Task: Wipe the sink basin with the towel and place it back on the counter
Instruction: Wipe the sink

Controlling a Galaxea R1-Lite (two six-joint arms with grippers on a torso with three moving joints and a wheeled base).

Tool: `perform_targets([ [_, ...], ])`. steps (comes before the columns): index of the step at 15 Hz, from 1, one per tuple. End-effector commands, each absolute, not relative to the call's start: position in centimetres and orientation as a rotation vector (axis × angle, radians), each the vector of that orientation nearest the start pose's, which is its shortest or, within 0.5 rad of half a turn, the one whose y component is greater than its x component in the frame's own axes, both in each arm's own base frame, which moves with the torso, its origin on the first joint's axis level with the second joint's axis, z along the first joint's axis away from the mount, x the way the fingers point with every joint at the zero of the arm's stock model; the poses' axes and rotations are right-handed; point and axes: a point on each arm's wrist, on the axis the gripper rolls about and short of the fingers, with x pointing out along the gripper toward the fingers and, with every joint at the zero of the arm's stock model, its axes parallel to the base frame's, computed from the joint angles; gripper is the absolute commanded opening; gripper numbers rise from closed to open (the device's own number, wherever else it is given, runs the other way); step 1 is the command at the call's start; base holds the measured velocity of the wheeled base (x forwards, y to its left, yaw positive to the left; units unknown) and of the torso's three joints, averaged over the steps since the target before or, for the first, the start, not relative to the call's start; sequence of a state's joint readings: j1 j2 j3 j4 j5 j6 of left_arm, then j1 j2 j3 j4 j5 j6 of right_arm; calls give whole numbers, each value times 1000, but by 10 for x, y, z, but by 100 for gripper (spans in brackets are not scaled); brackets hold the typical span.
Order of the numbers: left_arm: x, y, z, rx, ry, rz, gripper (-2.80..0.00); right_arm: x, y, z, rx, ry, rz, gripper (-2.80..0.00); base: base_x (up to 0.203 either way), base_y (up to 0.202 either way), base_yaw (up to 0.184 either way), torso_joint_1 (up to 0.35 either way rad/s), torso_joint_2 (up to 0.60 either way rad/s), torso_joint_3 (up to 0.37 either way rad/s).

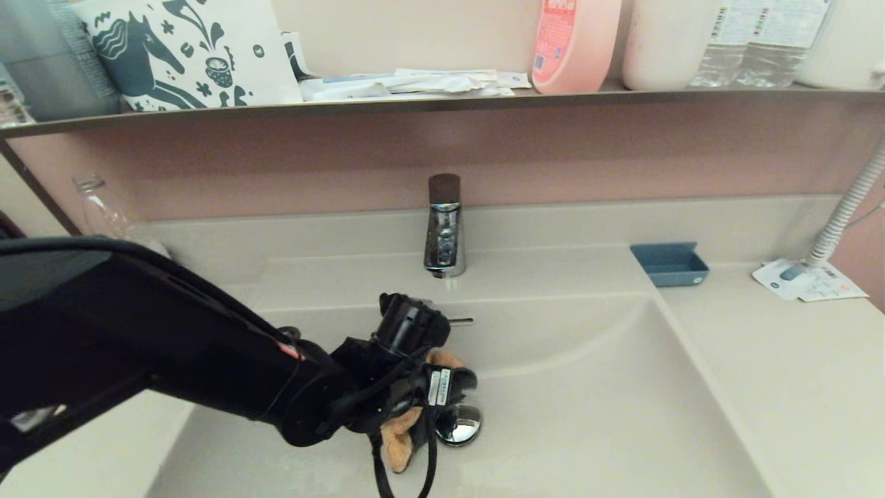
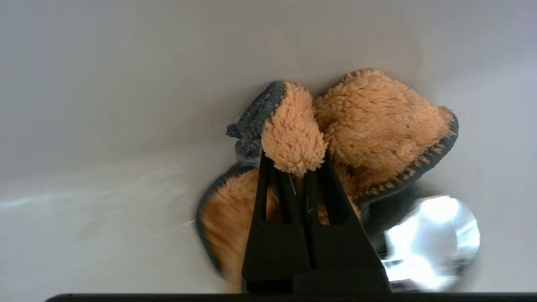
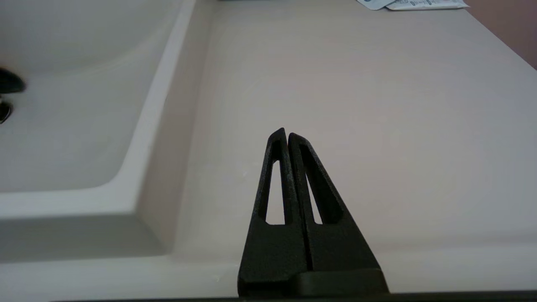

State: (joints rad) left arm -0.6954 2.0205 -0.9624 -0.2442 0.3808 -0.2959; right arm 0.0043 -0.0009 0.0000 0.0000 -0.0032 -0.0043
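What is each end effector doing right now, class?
Left end effector: closed on the towel in the sink basin.
Right end effector: closed, empty, over the counter.

Chrome faucet (image 1: 444,228) just beyond the left gripper, small blue tray (image 1: 669,263) off to its right, paper leaflets (image 1: 805,280) farther right, pink bottle (image 1: 574,43) up on the shelf (image 1: 442,104), horse-print bag (image 1: 187,52) above-left
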Motion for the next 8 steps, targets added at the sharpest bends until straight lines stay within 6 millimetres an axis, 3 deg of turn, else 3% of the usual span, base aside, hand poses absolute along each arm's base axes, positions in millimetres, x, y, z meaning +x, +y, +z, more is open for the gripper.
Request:
perform_targets([
  [1,271,-243,84,142,743,-224,-280,-23,0,75,-5,0,2,-280,0,0,0,0,0,0],
  [6,226,-311,120,81,792,-322,-280,-23,0,75,-5,0,2,-280,0,0,0,0,0,0],
  [8,204,-330,122,92,818,-342,-280,-23,0,75,-5,0,2,-280,0,0,0,0,0,0],
])
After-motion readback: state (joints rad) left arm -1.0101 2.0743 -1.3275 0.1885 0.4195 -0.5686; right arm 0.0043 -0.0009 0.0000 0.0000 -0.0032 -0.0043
